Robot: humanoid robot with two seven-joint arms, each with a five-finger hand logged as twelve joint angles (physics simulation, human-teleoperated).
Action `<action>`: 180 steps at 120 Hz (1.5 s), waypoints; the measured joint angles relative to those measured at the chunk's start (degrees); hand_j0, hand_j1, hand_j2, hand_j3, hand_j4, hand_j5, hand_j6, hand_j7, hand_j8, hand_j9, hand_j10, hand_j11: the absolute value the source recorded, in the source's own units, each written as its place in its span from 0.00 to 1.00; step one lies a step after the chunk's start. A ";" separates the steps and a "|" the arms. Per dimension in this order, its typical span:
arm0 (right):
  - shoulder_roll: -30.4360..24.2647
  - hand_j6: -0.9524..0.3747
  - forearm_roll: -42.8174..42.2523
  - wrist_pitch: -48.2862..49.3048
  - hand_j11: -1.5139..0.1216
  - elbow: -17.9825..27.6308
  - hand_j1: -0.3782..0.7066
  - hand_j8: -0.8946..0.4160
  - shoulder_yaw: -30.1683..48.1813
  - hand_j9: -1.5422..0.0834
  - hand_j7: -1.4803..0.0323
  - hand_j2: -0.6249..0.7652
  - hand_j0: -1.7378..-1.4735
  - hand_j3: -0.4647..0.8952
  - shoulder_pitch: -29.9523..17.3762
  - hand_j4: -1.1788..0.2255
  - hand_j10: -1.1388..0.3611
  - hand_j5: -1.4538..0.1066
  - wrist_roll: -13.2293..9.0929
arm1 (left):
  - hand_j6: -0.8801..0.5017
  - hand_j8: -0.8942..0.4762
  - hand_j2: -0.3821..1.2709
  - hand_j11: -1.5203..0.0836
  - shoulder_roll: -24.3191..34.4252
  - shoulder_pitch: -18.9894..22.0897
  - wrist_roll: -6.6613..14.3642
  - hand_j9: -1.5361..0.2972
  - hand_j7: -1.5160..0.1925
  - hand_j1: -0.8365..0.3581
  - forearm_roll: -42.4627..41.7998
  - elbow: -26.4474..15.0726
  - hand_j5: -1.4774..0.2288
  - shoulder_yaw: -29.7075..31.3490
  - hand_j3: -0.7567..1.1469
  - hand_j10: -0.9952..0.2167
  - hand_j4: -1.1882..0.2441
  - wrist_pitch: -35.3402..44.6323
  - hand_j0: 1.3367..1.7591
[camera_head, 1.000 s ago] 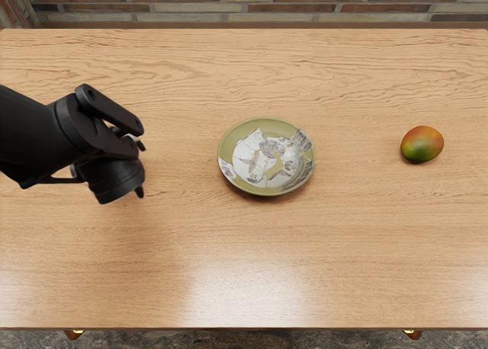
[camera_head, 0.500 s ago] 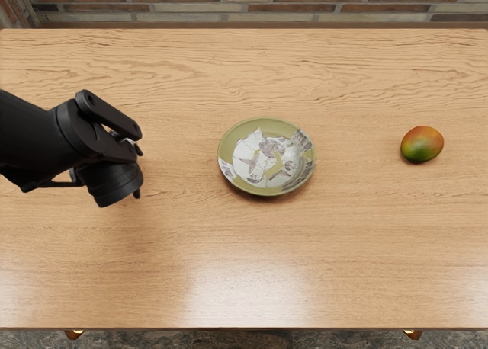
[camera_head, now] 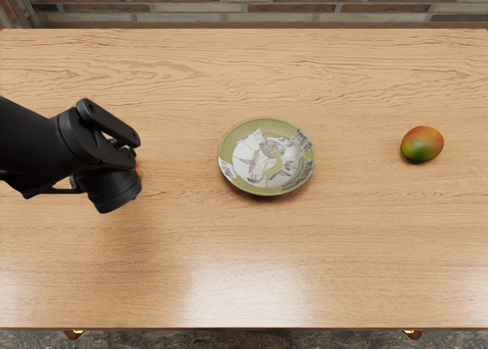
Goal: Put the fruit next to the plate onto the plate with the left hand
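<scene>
My left hand (camera_head: 114,183) comes in from the left edge on a black arm and hovers low over the table, well left of the plate. It shows only its back, so its grasp is hidden. A small orange sliver (camera_head: 138,168) peeks out at the hand's right edge; I cannot tell what it belongs to. The olive-rimmed plate (camera_head: 227,139), with a white and grey pattern, lies at the table's middle. A red-green mango (camera_head: 422,144) lies on the wood far to the right of the plate, apart from it.
The wooden table (camera_head: 252,265) fills the view, with a brick wall (camera_head: 252,2) behind its far edge. Bare wood lies between the hand and the plate, and between the plate and the mango.
The left hand has sunk slightly toward the table and the near edge. An orange sliver now shows at its right side. Plate and mango have not moved.
</scene>
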 joint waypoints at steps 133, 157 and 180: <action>0.00 0.70 0.01 0.00 0.91 0.00 0.05 0.67 0.00 0.93 0.96 0.45 0.30 0.34 0.00 0.82 0.74 0.91 0.00 | 0.38 0.39 0.27 0.66 0.00 0.81 -0.26 0.59 0.62 0.64 2.73 0.81 0.60 -0.40 0.40 0.53 0.58 0.25 0.76; 0.00 0.70 0.00 0.00 0.91 0.00 0.05 0.67 0.00 0.93 0.96 0.45 0.30 0.34 0.00 0.82 0.74 0.91 0.00 | 0.38 0.40 0.27 0.66 0.00 1.70 -0.26 0.59 0.62 0.64 4.33 0.86 0.60 -0.76 0.40 0.53 0.58 0.25 0.76; 0.00 0.70 0.00 0.00 0.91 0.00 0.05 0.67 0.00 0.93 0.96 0.45 0.30 0.34 0.00 0.82 0.74 0.91 0.00 | 0.31 0.34 0.29 0.58 0.00 1.70 -0.26 0.52 0.55 0.54 4.68 0.85 0.52 -0.91 0.40 0.45 0.52 0.25 0.76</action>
